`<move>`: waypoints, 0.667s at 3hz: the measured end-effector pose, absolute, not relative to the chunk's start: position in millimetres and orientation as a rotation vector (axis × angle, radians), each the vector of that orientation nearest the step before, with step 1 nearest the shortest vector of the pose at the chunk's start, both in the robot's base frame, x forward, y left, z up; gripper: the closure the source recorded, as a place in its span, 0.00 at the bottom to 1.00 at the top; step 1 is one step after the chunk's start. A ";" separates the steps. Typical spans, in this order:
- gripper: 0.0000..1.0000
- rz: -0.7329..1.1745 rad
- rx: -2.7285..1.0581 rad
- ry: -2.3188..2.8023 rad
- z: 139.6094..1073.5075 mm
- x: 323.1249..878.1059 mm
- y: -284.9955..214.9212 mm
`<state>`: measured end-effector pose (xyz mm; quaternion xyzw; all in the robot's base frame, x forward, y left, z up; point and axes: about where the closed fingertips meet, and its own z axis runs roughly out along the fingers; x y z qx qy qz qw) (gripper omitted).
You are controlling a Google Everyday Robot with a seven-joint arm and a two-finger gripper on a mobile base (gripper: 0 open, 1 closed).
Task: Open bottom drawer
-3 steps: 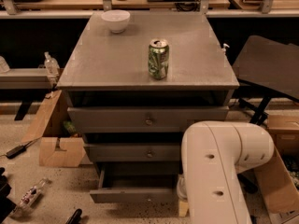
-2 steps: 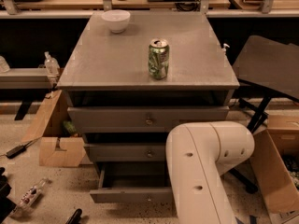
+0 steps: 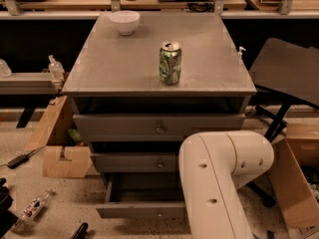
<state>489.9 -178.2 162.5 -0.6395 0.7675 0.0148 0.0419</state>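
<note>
The grey cabinet [image 3: 119, 128] fills the middle of the view, its flat worktop [image 3: 124, 59] seen from above and in front. In front of its lower right part stands the robot's white arm [image 3: 214, 183], a thick rounded link bent at an elbow and running down out of the bottom edge. The end effector is not to be seen — it lies somewhere past the arm's lower end or behind it, and whether it is spread or pressed together cannot be told.

A black chair [image 3: 289, 68] stands to the right of the cabinet, with an open cardboard box [image 3: 299, 183] on the floor below it. Another cardboard box [image 3: 65, 161] lies on the floor at the cabinet's left.

The bottom drawer [image 3: 139, 210] is pulled out — its low grey front with the small knob stands forward of the middle drawer [image 3: 129, 162], and the shallow box behind it shows from above. The arm covers the drawer's right end. The top drawer [image 3: 199, 126] sits closed above both.

On the worktop a green can [image 3: 170, 62] stands upright near the middle, and a white bowl [image 3: 124, 22] sits well apart at the far left corner.
</note>
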 end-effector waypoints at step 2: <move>1.00 0.045 -1.957 2.349 162.4 490.3 -177.7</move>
